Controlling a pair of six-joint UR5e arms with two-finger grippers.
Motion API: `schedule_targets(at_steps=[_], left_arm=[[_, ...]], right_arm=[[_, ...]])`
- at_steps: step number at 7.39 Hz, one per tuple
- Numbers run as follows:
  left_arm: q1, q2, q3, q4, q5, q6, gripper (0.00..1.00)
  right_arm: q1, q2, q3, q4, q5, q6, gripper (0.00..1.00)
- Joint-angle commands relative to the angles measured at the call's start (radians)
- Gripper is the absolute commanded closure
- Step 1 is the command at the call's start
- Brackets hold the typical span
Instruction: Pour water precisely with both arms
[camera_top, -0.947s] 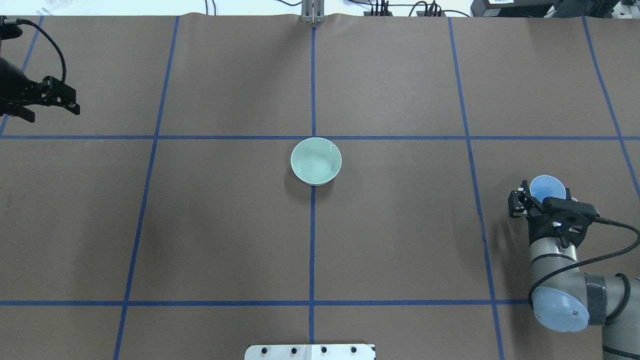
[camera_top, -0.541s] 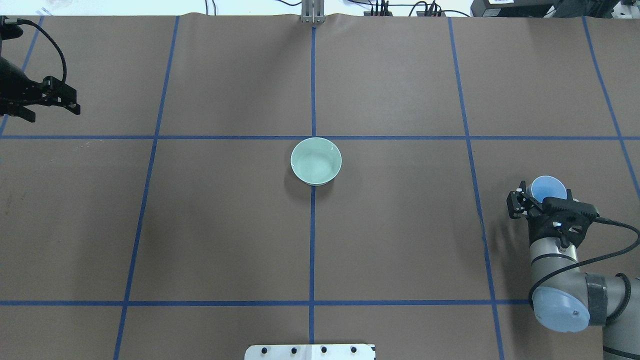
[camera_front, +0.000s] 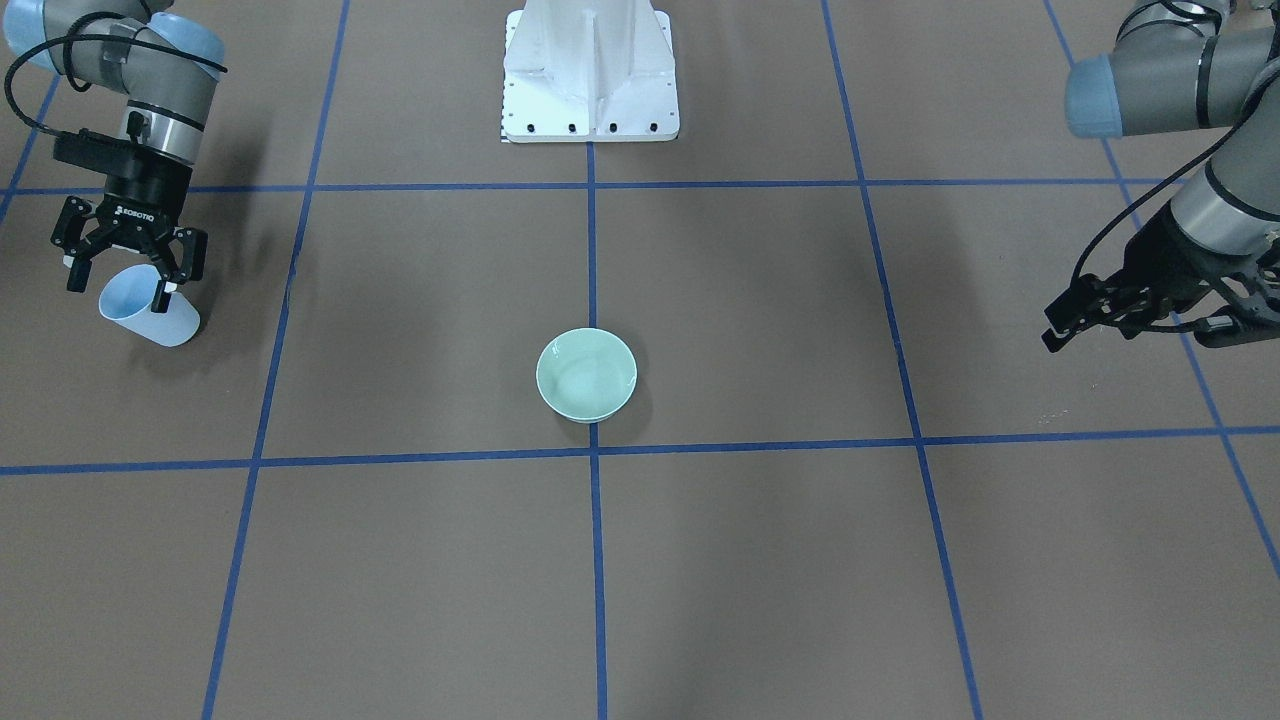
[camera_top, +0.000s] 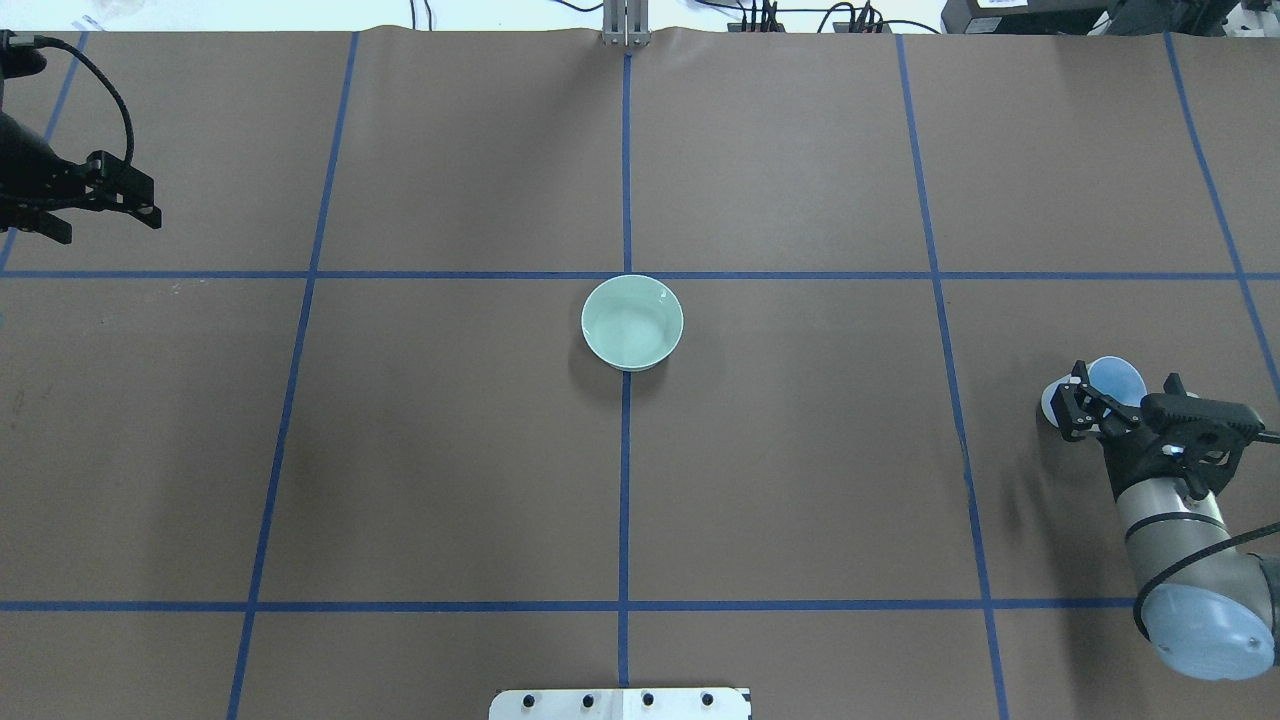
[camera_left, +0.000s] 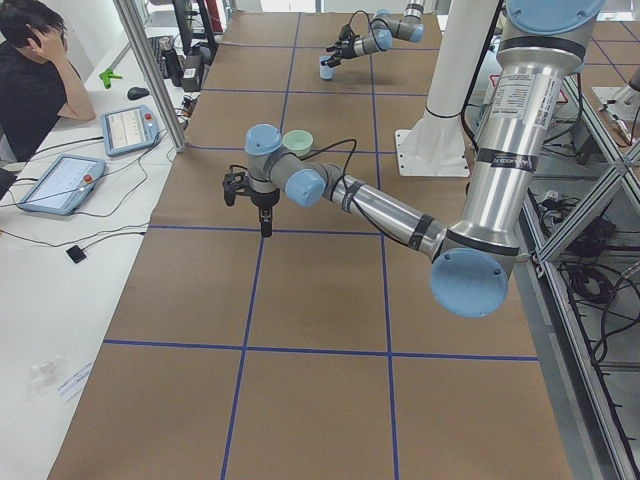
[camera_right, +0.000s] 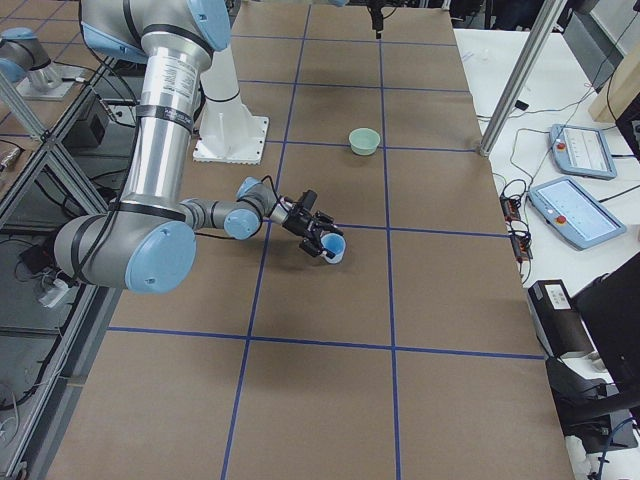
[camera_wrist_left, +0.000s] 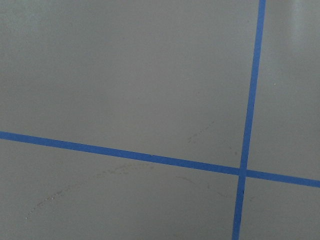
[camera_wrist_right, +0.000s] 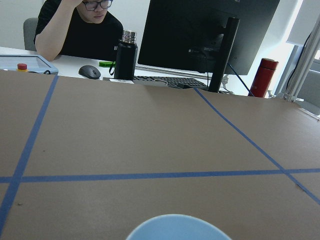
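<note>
My right gripper (camera_top: 1120, 390) is at the table's right side, open around a light blue cup (camera_top: 1113, 375). The cup leans a little, its rim up. It also shows in the front view (camera_front: 165, 320) and at the bottom of the right wrist view (camera_wrist_right: 175, 229). A pale green bowl (camera_top: 632, 322) stands at the table's centre, far from both grippers. I see no stream of water, and none shows in the cup. My left gripper (camera_top: 152, 213) hangs at the far left, pointing down, open and empty.
The white pedestal (camera_front: 590, 70) stands at the robot's side of the table. Blue tape lines (camera_wrist_left: 250, 100) cross the brown surface. A person (camera_left: 30, 90) sits at a desk past the far edge, with tablets (camera_left: 130, 128), a monitor (camera_wrist_right: 200, 35) and bottles.
My right arm has moved slightly up and to the right, its gripper opening wider, and the cup now leans. The left gripper has barely shifted.
</note>
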Motion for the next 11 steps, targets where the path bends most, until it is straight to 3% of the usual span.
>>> schedule_targets(at_steps=[1, 3, 4, 6, 8, 10, 11], left_arm=[[0.001, 0.005, 0.000, -0.001, 0.000, 0.000, 0.00], [0.001, 0.005, 0.000, -0.001, 0.001, 0.000, 0.00], [0.004, -0.008, -0.003, -0.004, 0.006, -0.003, 0.00], [0.022, -0.073, -0.009, -0.007, -0.008, -0.089, 0.00], [0.165, -0.218, -0.003, 0.001, -0.006, -0.347, 0.00], [0.285, -0.321, 0.001, 0.007, 0.001, -0.546, 0.00], [0.338, -0.379, 0.011, 0.037, 0.050, -0.598, 0.00]], right_arm=[[0.003, -0.019, 0.040, 0.067, 0.004, -0.050, 0.01], [0.021, -0.022, 0.123, 0.067, 0.007, -0.123, 0.01], [0.059, -0.021, 0.157, 0.068, 0.054, -0.183, 0.01], [0.203, -0.007, 0.232, 0.068, 0.250, -0.353, 0.01], [0.460, 0.024, 0.232, 0.068, 0.568, -0.619, 0.01], [0.787, 0.082, 0.176, 0.061, 1.063, -0.829, 0.01], [0.917, 0.111, 0.099, 0.056, 1.266, -0.949, 0.01]])
